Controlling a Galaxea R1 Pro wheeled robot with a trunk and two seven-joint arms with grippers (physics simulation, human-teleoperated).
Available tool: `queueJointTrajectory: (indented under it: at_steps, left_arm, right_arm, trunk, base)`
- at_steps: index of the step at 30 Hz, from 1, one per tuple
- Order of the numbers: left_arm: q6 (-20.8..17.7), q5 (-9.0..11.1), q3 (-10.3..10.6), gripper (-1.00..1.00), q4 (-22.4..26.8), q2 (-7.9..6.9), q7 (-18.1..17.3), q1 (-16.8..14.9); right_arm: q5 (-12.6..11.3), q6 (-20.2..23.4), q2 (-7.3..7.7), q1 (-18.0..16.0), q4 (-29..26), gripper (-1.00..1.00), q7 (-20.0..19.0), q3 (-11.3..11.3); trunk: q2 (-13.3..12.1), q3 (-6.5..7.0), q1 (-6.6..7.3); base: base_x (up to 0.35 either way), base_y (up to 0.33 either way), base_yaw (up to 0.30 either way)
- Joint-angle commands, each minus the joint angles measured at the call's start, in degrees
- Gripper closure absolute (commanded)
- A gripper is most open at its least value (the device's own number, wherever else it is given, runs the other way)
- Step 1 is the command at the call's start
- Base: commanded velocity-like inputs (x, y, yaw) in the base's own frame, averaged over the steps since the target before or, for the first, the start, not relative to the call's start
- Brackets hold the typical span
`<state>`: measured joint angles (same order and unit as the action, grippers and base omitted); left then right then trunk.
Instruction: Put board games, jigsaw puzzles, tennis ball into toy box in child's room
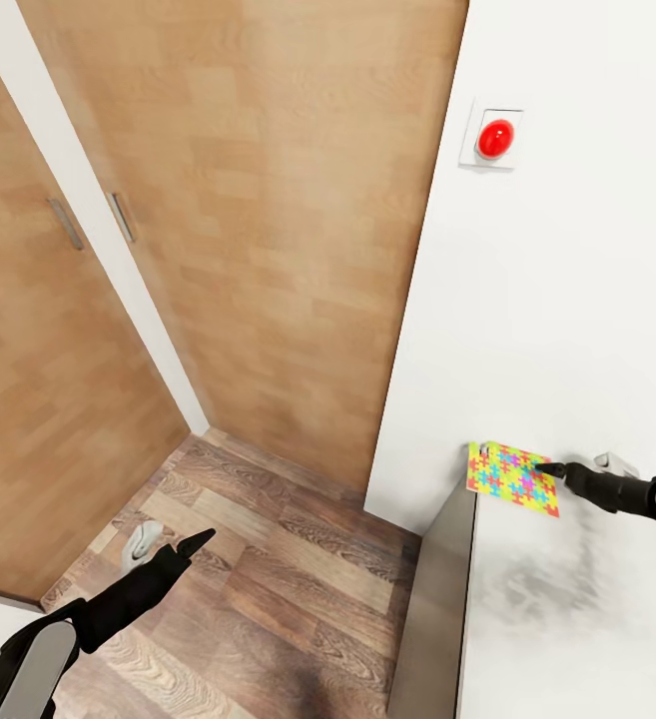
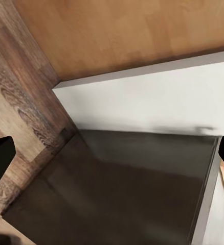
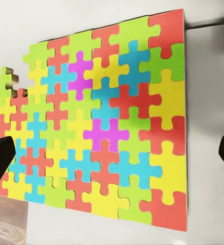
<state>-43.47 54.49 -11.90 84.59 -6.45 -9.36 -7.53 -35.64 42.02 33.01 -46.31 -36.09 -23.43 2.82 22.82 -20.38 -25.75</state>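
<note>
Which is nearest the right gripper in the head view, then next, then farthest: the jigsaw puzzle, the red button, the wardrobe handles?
1. Jigsaw puzzle: on the table's corner, right at the right gripper's fingertips.
2. Red button: high on the white wall, above the puzzle.
3. Wardrobe handles: far across, on the wooden doors toward the robot's left.

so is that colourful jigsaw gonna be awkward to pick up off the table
Probably. The jigsaw puzzle lies flat and thin on the table, so the right claw, open around it, likely gets little edge to pinch. It is made of interlocking pieces, with a gap at one corner, so it may flex or separate. It won't roll.
</note>
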Motion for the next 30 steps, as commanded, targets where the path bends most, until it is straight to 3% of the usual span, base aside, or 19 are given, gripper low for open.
queueJointTrajectory:
  at_steps: [1, 30]
  left_arm:
    - [-0.3, -0.1, -0.1, -1.00, 0.0, 0.01, -0.2, 0.0]
    - [-0.4, -0.2, -0.1, -1.00, 0.0, 0.10, -0.2, -0.1]
  right_arm:
    - [0.0, 0.4, -0.02, 0.0, 0.0, -1.00, -0.2, 0.2]
    - [0.0, 0.4, -0.82, 0.0, 1.4, -1.00, 1.2, -0.3]
  trunk:
    - [0.1, -0.09, -0.03]
    - [0.1, -0.09, -0.03]
  base:
    - [0.000, 0.000, 0.000]
    - [0.000, 0.000, 0.010]
